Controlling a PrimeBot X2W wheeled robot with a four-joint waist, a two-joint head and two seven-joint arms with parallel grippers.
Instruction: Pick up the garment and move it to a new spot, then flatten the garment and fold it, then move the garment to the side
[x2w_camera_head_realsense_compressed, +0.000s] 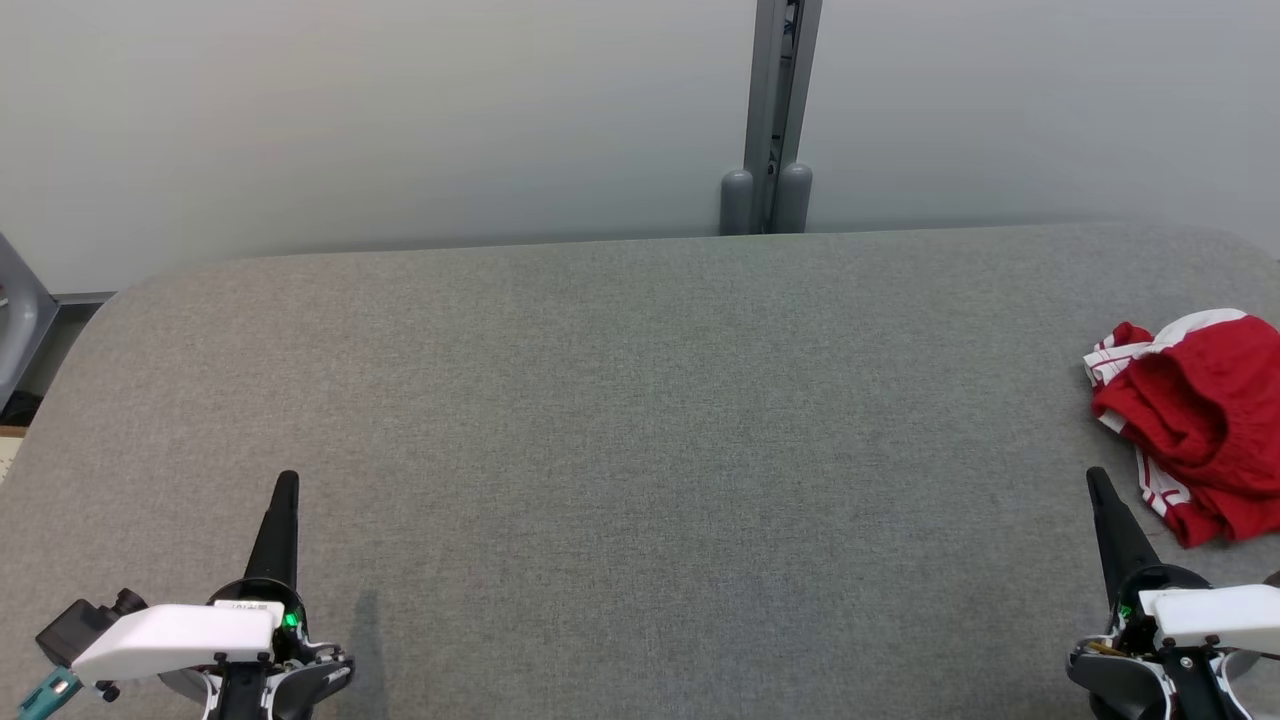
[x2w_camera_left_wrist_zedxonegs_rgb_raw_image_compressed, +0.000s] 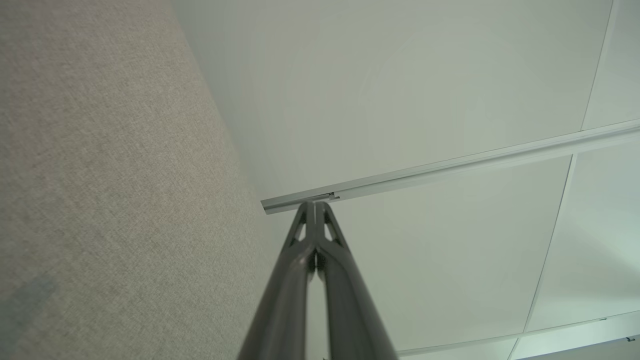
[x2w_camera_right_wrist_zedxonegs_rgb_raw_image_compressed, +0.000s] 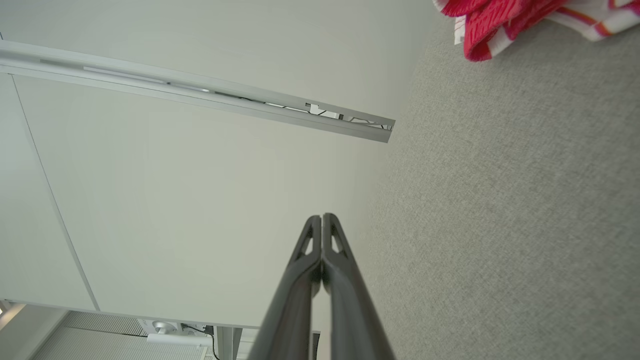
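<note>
A crumpled red garment (x2w_camera_head_realsense_compressed: 1195, 420) with white striped trim lies at the right edge of the head view, on a grey fabric-covered table (x2w_camera_head_realsense_compressed: 640, 400), its right side cut off by the frame. The part that shows is taller than wide, its long axis running from the upper to the lower part of the frame, leaning slightly right toward the bottom. White-banded edges face left at the top and again low on the left, while the red bulk bunches in the middle. How far it stretches past the frame edge cannot be told. The right gripper (x2w_camera_head_realsense_compressed: 1098, 482) rests at the lower right of the frame, its tip pointing up and a little left, just left of the garment's lower end, near it but apart. The left gripper (x2w_camera_head_realsense_compressed: 286, 485) sits at the lower left, pointing up the frame, well apart from the garment across the table. Both are closed on nothing: in the left wrist view the two dark fingers (x2w_camera_left_wrist_zedxonegs_rgb_raw_image_compressed: 287, 285) meet at their tips, and in the right wrist view the fingers (x2w_camera_right_wrist_zedxonegs_rgb_raw_image_compressed: 350, 295) are likewise pressed together, with the garment in the upper right corner of that frame, clear of them. A pale wall (x2w_camera_head_realsense_compressed: 400, 120) and a grey upright post (x2w_camera_head_realsense_compressed: 772, 110) stand behind the table
</note>
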